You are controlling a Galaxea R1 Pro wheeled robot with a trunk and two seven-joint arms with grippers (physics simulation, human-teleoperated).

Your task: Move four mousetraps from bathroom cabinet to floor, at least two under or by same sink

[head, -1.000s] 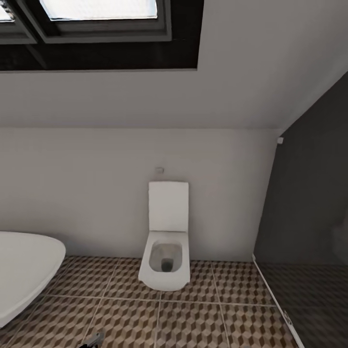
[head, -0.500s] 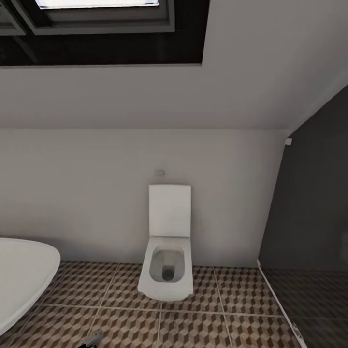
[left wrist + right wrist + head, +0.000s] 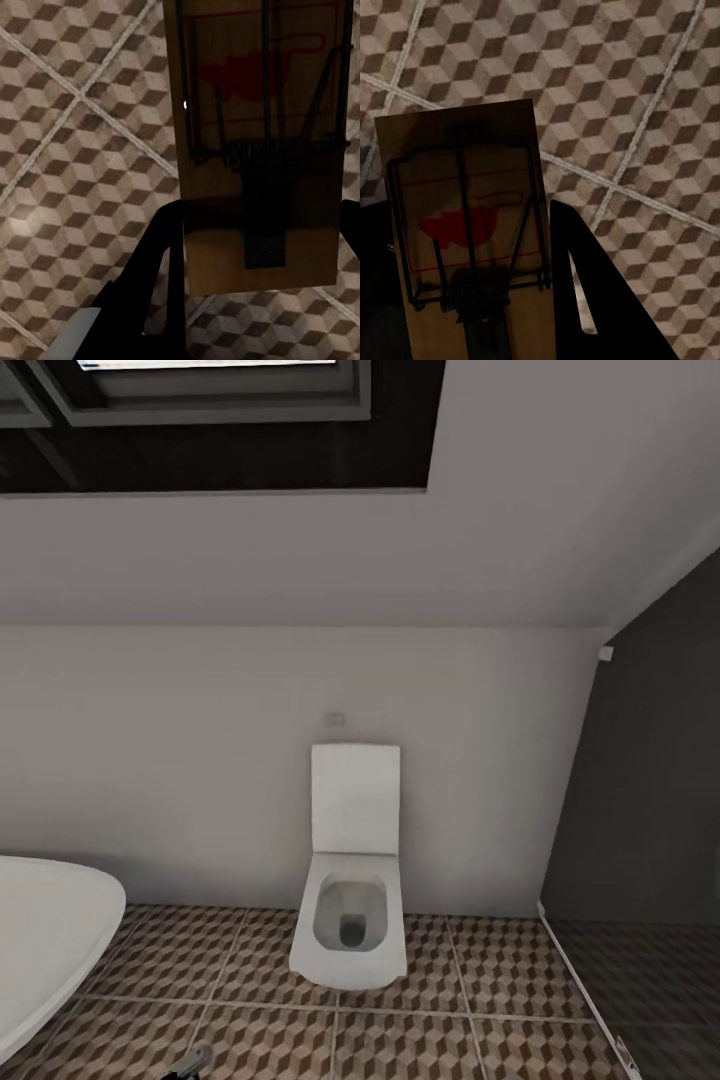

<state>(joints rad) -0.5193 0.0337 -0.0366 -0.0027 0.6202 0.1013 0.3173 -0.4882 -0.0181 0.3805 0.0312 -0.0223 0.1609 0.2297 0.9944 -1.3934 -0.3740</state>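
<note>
bathtub (image 3: 45, 935) at the left edge, toilet (image 3: 350, 905) against the white wall at centre, dark shower screen (image 3: 650, 800) at right, all on the cube-patterned bathroom floor (image 3: 250, 980). over those tiles, the left gripper (image 3: 259, 225) is clamped on a mousetrap (image 3: 259, 97); the right gripper (image 3: 472, 255) likewise grips a second mousetrap (image 3: 465, 187), both boards held above the floor.

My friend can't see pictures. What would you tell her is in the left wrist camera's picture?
A wooden mousetrap with dark wire parts and a red mouse printed on it is held between the left gripper's dark jaws. Behind it is the bathroom floor, tiled in a brown and cream cube pattern with light grout lines.
</note>
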